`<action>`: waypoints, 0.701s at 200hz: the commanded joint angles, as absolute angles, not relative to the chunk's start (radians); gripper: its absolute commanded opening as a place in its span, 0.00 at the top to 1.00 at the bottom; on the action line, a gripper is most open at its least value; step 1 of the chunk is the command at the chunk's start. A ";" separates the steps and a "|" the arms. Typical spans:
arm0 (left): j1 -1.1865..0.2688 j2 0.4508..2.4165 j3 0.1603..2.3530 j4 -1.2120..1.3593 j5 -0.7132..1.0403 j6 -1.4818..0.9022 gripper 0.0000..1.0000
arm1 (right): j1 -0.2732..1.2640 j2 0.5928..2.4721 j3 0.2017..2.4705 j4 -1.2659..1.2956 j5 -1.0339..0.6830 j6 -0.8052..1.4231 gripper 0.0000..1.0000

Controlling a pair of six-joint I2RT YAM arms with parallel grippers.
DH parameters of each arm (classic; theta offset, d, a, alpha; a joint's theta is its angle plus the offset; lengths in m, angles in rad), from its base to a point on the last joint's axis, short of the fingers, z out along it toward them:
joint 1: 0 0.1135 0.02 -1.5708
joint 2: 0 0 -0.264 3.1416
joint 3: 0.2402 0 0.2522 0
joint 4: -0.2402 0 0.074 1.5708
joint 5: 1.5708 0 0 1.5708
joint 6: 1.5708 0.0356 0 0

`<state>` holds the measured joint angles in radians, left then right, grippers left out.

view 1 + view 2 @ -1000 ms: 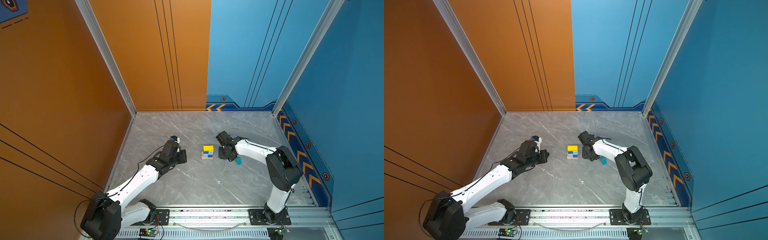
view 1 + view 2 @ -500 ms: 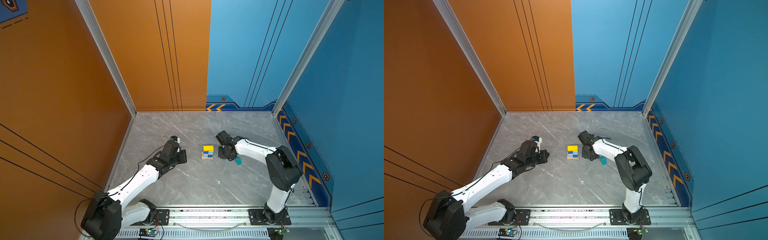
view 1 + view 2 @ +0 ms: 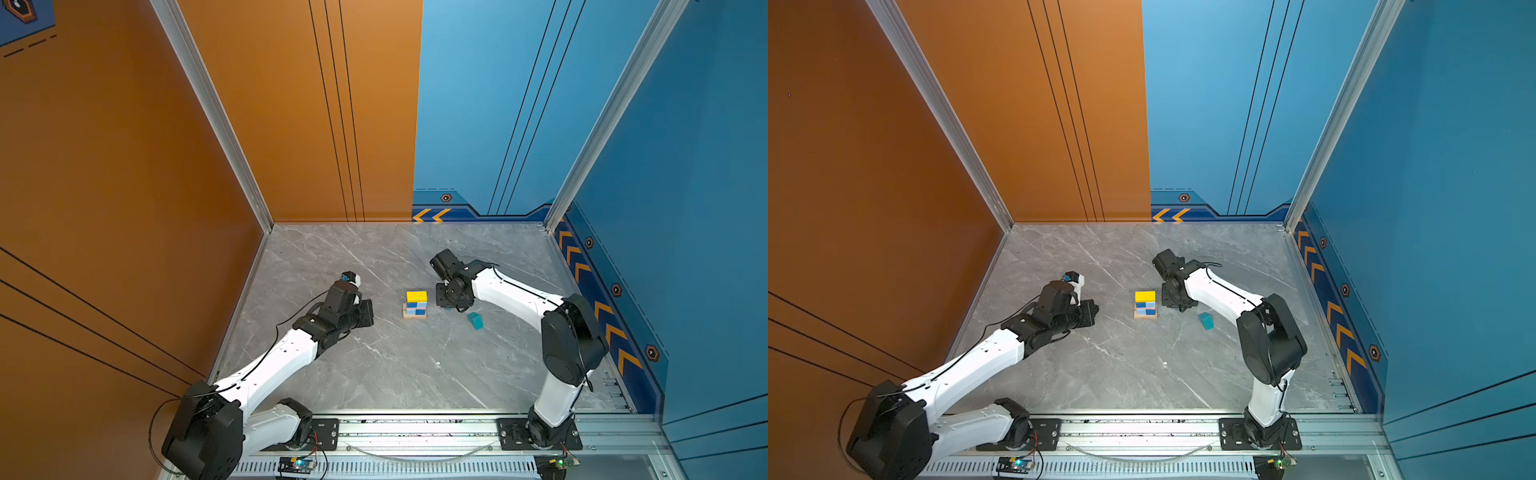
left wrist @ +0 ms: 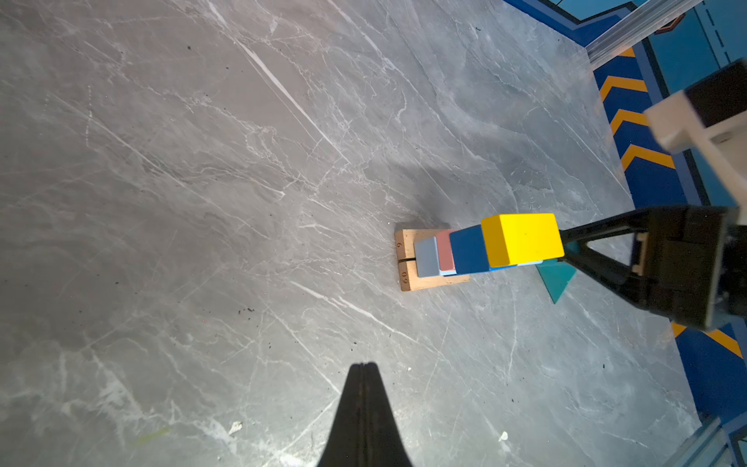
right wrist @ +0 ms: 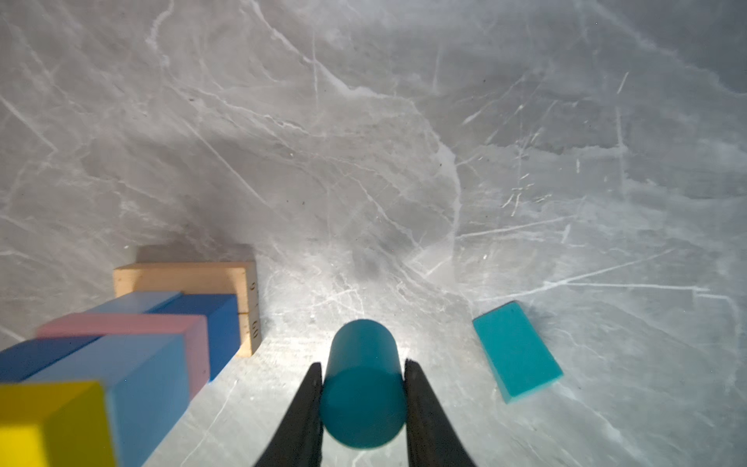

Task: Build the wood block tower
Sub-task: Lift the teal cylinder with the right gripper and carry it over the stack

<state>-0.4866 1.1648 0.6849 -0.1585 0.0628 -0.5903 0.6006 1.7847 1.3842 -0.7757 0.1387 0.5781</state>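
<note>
Mid-counter [image 3: 395, 374], the tower [image 3: 415, 305] stands upright. It has tan planks [image 5: 182, 275] at the base, then light and dark blue cubes [image 5: 210, 319], a pink slab [image 5: 121, 323], a second blue layer, and a yellow bar [image 5: 52, 420] on top. Both top views show it between the two arms, touching neither.

The right gripper [image 5: 362, 364] sits just right of the tower. Its fingers [image 5: 307, 404] are clamped on the teal cylinder [image 5: 361, 396], one on each side, and the cylinder is upright. Whether its base touches the counter is hard to tell. In the top views the gripper hides most of it.

The teal prism [image 3: 475, 321] lies flat on the counter just right of the right gripper, apart from it and from the tower.

The left gripper [image 4: 364, 366] hangs left of the tower, well apart. Its fingers are pressed together and hold nothing.
</note>
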 commanded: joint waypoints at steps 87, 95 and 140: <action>-0.450 1.106 0.674 -0.162 0.095 -0.560 1.00 | 0.673 1.762 1.744 -1.110 0.177 0.484 0.80; -0.449 1.104 0.670 -0.161 0.096 -0.560 1.00 | 0.679 1.774 1.767 -1.124 0.168 0.479 0.80; -0.443 1.099 0.664 -0.159 0.102 -0.557 1.00 | 0.729 1.858 1.888 -1.173 0.124 0.455 0.82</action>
<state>-0.4561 1.1164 0.6811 -0.1570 0.0834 -0.5793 0.6964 1.8011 1.8309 -1.0916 0.1501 0.4862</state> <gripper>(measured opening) 0.044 0.306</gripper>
